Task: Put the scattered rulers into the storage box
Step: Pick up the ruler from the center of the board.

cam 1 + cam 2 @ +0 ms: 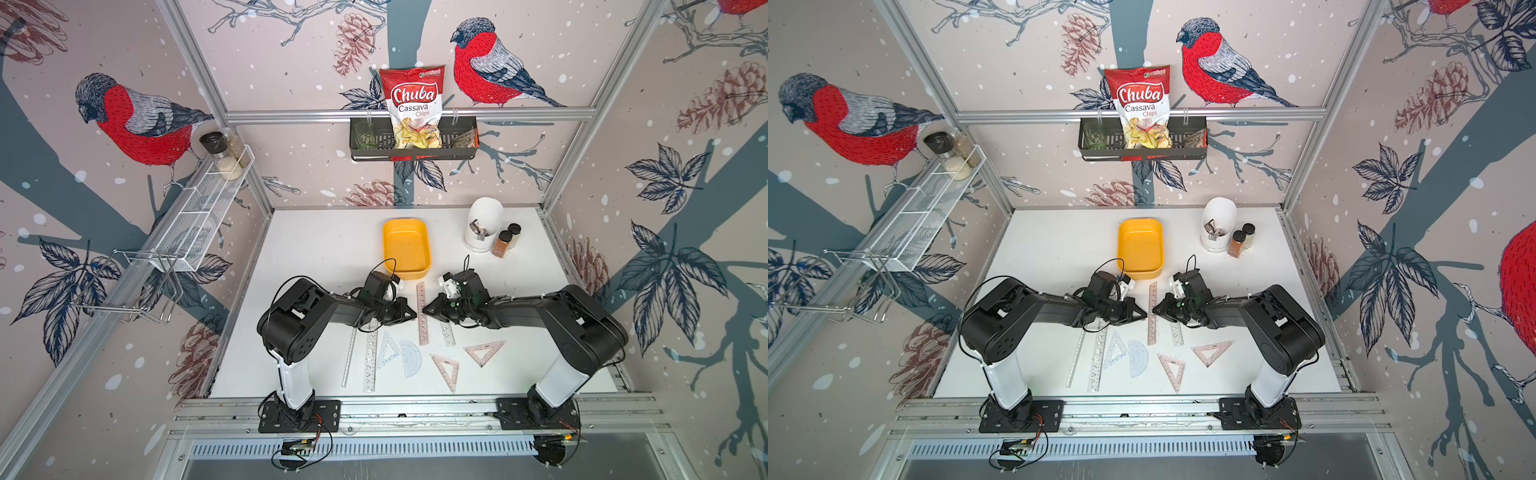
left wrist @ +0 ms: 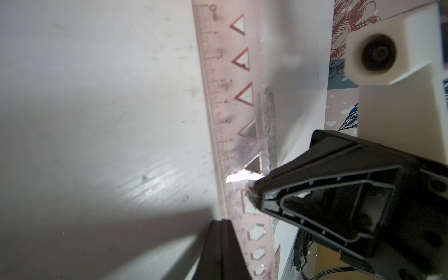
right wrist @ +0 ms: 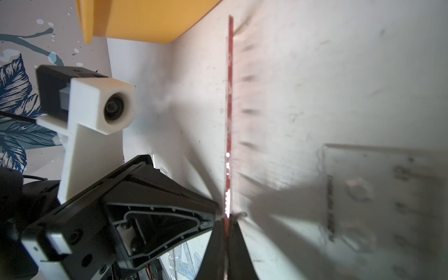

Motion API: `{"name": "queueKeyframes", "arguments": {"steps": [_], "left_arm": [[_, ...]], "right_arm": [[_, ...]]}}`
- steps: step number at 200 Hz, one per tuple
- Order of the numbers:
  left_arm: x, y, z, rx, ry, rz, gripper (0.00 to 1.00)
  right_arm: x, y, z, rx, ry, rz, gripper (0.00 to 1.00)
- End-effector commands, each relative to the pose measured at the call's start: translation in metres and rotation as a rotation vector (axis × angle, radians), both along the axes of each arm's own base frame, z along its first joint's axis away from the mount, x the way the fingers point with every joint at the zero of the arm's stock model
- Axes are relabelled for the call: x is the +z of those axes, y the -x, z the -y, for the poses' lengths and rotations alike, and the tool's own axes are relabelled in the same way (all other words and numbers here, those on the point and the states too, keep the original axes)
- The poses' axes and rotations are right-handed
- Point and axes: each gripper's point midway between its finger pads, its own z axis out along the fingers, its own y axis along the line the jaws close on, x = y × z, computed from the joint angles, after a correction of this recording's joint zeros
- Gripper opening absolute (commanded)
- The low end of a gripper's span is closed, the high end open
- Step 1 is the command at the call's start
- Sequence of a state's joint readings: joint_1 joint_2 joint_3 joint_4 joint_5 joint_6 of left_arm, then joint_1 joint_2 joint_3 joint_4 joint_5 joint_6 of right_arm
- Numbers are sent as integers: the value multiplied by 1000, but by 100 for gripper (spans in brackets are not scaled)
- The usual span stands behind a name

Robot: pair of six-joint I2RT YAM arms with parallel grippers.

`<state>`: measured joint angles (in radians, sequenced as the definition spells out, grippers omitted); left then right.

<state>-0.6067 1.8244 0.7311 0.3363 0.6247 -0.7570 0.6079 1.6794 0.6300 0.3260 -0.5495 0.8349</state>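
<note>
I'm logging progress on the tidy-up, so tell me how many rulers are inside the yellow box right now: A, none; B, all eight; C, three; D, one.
A: in both top views the storage box shows only its bare yellow floor; the rulers are outside it, nearer the arms, with the pink stencil ruler pinched in the shut right gripper.

White table [image 1: 316, 249], yellow storage box [image 1: 405, 245], scattered rulers [image 1: 370, 361], white pot [image 1: 478, 243], spice jars [image 1: 500, 244]
</note>
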Motion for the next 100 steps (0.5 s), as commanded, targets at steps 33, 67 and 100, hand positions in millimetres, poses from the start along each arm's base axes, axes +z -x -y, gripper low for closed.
{"name": "queueKeyframes", "arguments": {"steps": [33, 67, 100], "left_arm": [[38, -24, -22, 78, -131, 114, 13], [71, -39, -41, 135, -155, 213, 44], [92, -50, -64, 194, -178, 273, 61]], "right_arm": [[40, -4, 9, 15, 24, 127, 0], [78, -20, 8, 7, 32, 224, 0], [105, -60, -7, 14, 31, 310, 0]]}}
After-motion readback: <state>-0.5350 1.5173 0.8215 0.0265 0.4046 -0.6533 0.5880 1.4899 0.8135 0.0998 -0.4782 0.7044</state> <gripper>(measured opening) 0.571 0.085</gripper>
